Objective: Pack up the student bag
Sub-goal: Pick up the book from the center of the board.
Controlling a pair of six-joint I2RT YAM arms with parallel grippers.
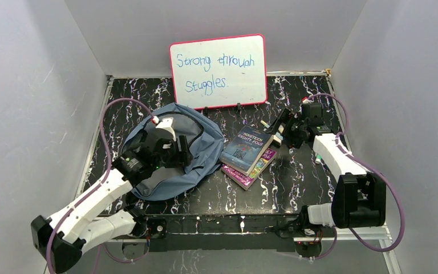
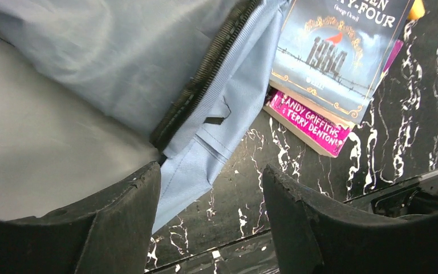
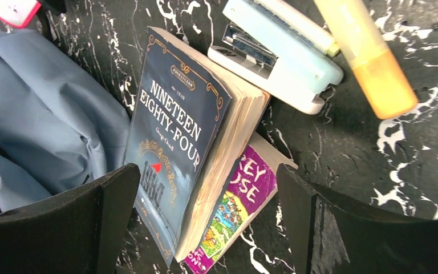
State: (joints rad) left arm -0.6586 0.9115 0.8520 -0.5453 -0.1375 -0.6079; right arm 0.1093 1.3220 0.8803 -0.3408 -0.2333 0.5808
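Top external view: the student bag lies flat on the black table, just to the left of the blue book.
Bag look: soft, grey-blue and crumpled, with a dark zipper line near the edge that faces the blue book.
Bag edge: it comes right up beside the blue book; I cannot tell if they touch.
Left gripper: over the bag, to the left of the blue book.
Left fingers: apart, pinching nothing; one is over the cloth and the other is over the table.
Right gripper: up in the air by the right side of the blue book.
Right fingers: spread wide with nothing in them; the blue book shows in the gap.
Pink book: under the blue book, peeking out at the near side.
Stapler: pale blue and white, just beside the far corner of the blue book.
Highlighter: orange, next to the stapler, on the side away from the blue book.
Whiteboard: pink frame, blue writing, standing up behind the blue book.
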